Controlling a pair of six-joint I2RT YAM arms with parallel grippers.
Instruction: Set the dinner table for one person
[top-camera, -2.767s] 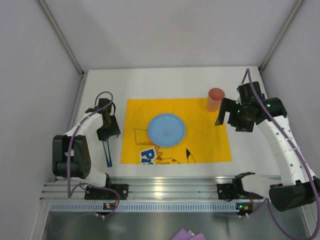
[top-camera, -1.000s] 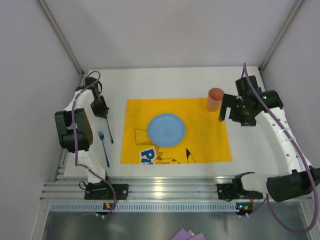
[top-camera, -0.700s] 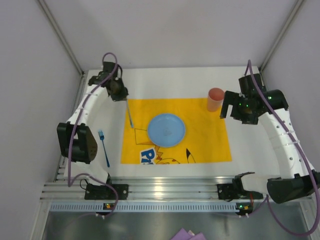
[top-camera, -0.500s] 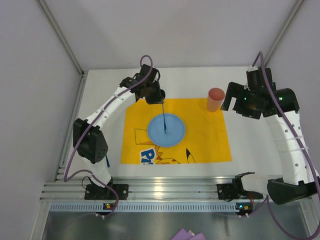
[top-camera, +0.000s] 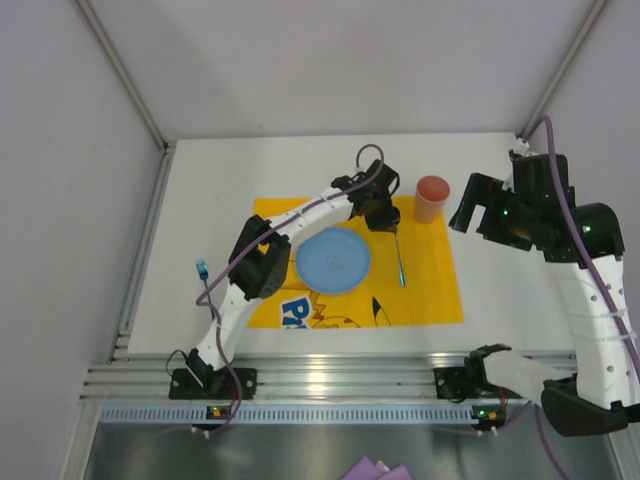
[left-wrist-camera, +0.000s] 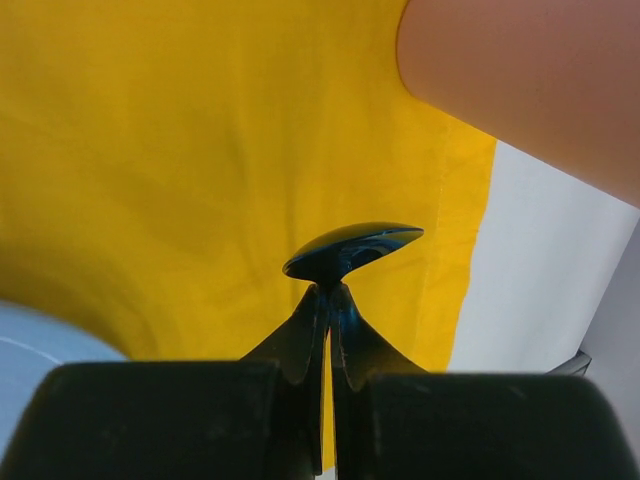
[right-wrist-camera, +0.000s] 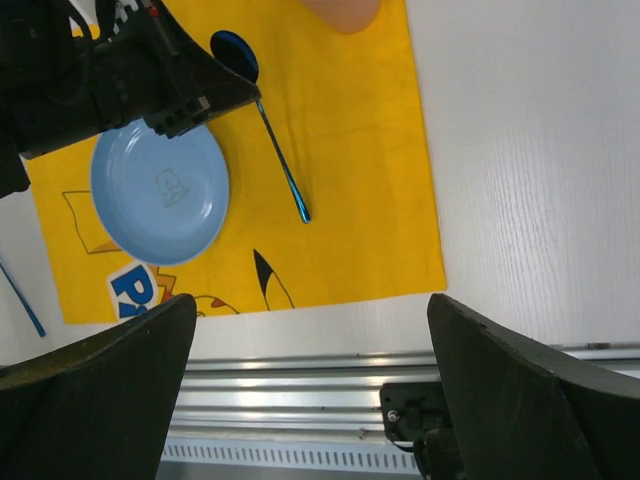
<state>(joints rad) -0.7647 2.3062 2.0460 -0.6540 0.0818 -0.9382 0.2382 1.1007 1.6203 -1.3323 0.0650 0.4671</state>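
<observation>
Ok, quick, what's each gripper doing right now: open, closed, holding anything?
Left gripper: closed on the blue spoon.
Right gripper: open, holding nothing.

Built of white segmented links on the left arm (top-camera: 300, 213) and right arm (top-camera: 595, 310), with black joint housings. Trails purple cables (top-camera: 372, 150). Ends in a black left pincer (left-wrist-camera: 328, 340) and right pincer (right-wrist-camera: 310, 390). Glows green at tiny lights (top-camera: 507, 212).

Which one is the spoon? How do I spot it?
Look at the yellow cloth in the middle of the white table. Right of the round light-blue plate, near the pink cup, is a thin dark-blue spoon. Only it is pinched by the left end effector; the blue fork sits off the cloth.
</observation>
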